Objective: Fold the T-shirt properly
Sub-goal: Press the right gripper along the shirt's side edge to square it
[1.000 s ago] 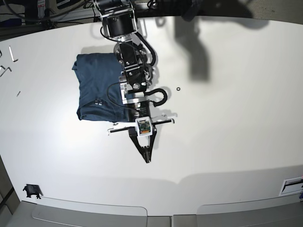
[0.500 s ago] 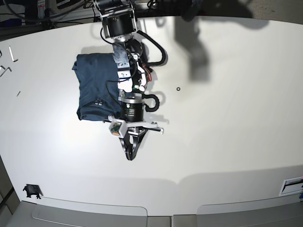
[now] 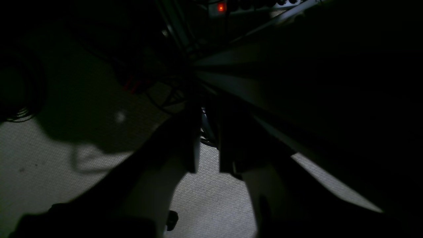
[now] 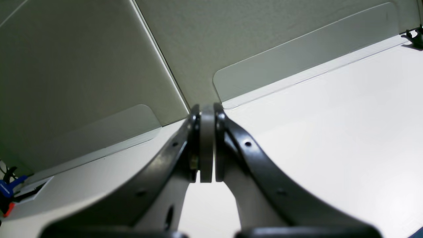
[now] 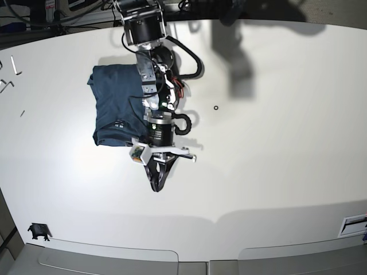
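Observation:
The dark navy T-shirt (image 5: 114, 103) lies folded into a compact rectangle on the white table (image 5: 275, 149), at the back left in the base view. My right arm reaches over its right edge from the back. My right gripper (image 5: 156, 184) hangs just in front of the shirt, above bare table. It is shut with its pads (image 4: 207, 158) pressed together and nothing held. In the dark left wrist view my left gripper (image 3: 207, 167) is off the table, over speckled floor. A narrow gap shows between its fingers (image 3: 193, 155), with nothing in it.
A small black ring (image 5: 215, 107) lies right of the arm. Metal hex keys (image 5: 7, 85) sit at the far left edge, a black clip (image 5: 38, 231) at the front left, and a label (image 5: 352, 224) at the front right. Clear guard panels (image 4: 297, 56) line the table's front edge.
My right wrist has twisted and the shut gripper has swung a little to the left, closer to the shirt's front corner. The T-shirt has not moved.

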`<action>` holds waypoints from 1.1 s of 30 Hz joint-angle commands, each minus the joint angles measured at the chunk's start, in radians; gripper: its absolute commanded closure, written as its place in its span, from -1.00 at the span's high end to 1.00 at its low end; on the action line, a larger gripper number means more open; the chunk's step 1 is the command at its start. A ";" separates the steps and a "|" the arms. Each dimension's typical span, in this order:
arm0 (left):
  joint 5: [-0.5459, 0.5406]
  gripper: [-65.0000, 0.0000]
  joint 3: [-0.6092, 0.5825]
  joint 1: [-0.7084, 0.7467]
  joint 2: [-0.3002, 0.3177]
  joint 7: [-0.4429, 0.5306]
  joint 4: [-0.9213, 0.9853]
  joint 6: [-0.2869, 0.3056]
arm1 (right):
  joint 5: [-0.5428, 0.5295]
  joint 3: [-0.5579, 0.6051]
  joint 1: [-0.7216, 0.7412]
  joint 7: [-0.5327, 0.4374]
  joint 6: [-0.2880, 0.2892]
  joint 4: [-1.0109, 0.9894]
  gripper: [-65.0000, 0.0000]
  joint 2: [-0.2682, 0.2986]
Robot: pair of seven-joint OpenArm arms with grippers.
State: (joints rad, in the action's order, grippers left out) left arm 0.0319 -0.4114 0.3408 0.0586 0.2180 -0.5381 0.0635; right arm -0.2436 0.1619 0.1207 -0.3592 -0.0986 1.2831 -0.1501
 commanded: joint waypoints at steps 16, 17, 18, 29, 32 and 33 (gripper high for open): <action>0.005 -0.75 -0.002 0.011 -0.005 0.019 -0.005 0.011 | 0.311 0.001 0.023 -0.035 0.005 0.018 -1.00 -0.007; 0.005 -0.75 -0.002 0.011 -0.005 0.019 -0.005 0.011 | 0.340 0.001 0.023 -0.036 0.005 0.018 -1.00 -0.007; 0.005 -0.75 -0.002 0.011 -0.005 0.019 -0.005 0.011 | 0.362 0.001 0.023 -0.037 0.005 0.018 -1.00 -0.007; 0.005 -0.75 -0.002 0.011 -0.006 0.019 -0.005 0.011 | 0.383 0.001 0.034 -0.037 0.005 0.018 -1.00 -0.007; 0.005 -0.75 -0.002 0.011 -0.006 0.019 -0.005 0.011 | 0.383 0.002 0.048 -0.037 0.005 0.018 -1.00 -0.007; 0.005 -0.75 -0.002 0.011 -0.006 0.019 -0.005 0.011 | 0.383 0.002 0.055 -0.037 0.005 0.018 -1.00 -0.007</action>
State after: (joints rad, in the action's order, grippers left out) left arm 0.0322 -0.4114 0.3408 0.0586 0.2176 -0.5381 0.0639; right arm 0.1314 0.1619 0.1478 -0.3660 -0.0948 1.2831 -0.1497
